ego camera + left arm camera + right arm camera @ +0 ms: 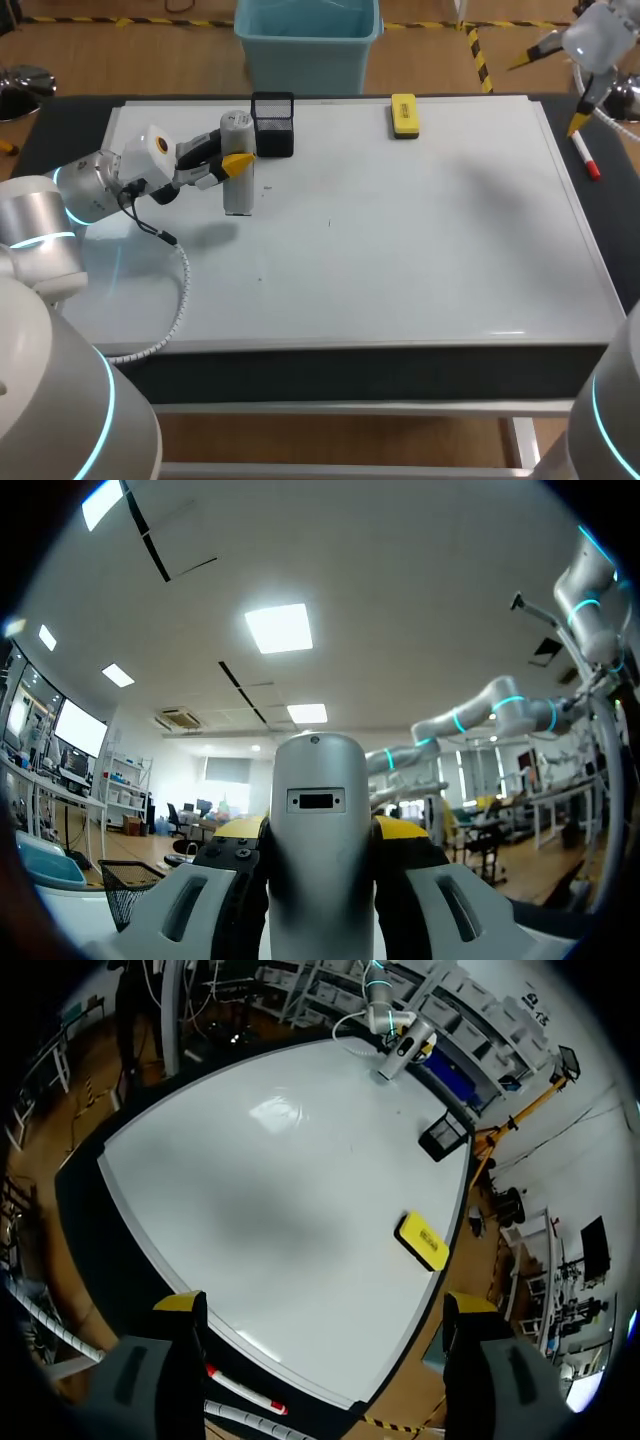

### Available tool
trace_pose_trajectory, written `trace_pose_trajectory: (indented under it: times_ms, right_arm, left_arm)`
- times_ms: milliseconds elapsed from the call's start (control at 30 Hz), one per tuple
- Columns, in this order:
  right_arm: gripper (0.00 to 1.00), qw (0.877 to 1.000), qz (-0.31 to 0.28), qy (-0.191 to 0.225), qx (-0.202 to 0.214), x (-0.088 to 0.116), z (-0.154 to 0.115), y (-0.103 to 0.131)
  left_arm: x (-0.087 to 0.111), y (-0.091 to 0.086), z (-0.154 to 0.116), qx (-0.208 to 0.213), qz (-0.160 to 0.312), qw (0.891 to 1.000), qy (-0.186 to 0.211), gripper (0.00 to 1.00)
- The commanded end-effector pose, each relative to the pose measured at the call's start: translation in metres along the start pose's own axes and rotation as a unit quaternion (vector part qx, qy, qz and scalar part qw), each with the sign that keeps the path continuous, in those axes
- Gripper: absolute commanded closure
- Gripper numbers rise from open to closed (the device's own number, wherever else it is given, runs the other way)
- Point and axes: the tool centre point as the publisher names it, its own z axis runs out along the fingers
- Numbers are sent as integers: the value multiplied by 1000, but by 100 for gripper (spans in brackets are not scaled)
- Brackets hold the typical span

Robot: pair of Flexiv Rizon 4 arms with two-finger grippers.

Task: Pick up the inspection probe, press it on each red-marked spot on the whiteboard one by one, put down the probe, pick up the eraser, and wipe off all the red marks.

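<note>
The inspection probe (237,190), a silver cylinder, is held upright above the far left part of the whiteboard (400,250). My left gripper (234,162) is shut on its middle from the left side. In the left wrist view the probe (320,860) fills the space between both yellow fingertips (398,828). The yellow eraser (404,115) lies near the board's far edge; it also shows in the right wrist view as the eraser (423,1241). My right gripper (553,92) hangs open, high over the far right corner, holding nothing (325,1305). I can make out only faint specks on the board, no clear red marks.
A black mesh basket (273,122) stands right behind the probe. A red marker pen (585,155) lies off the board's right edge on the dark table. A cable runs from my left arm across the board's near left corner (180,290).
</note>
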Motion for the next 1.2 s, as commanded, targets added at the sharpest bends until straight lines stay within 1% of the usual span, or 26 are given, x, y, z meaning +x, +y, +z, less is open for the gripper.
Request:
trace_pose_trajectory:
  times_ms: [33,233,333,533,633,733,800,833,900,967,1000,1067,1133,1200]
  right_arm:
    - [0,1000,-1,0,20,2,-1,3]
    - [0,1000,-1,0,20,2,-1,3]
    - [0,1000,-1,0,20,2,-1,3]
    - [0,1000,-1,0,20,2,-1,3]
    - [0,1000,-1,0,20,2,-1,3]
    - [0,1000,-1,0,20,2,-1,3]
    - [0,1000,-1,0,20,2,-1,3]
    - [0,1000,-1,0,20,2,-1,3]
    - [0,1000,-1,0,20,2,-1,3]
    - [0,1000,-1,0,20,2,-1,3]
    - [0,1000,-1,0,20,2,-1,3]
    - [0,1000,-1,0,20,2,-1,3]
    - [0,1000,-1,0,20,2,-1,3]
    - [0,1000,-1,0,20,2,-1,3]
  left_arm:
    - [0,0,0,1,1,1000,0,100]
    - [0,0,1,0,1,1000,0,100]
    - [-3,-3,5,-5,5,1000,0,100]
    - [-13,-19,16,-11,19,1000,9,100]
    - [-21,-27,22,2,17,1000,17,100]
    - [-28,-36,33,3,19,999,33,100]
    - [-33,-45,42,-6,30,999,39,100]
    - [-35,-49,46,4,30,999,45,100]
    - [-40,-57,55,-6,41,998,50,100]
    - [-43,-64,64,8,41,997,61,100]
    - [-45,-67,69,1,47,997,62,100]
    - [-50,-72,77,12,46,996,70,100]
    - [-55,-74,85,8,50,996,71,100]
    - [-59,-76,93,19,48,995,80,100]
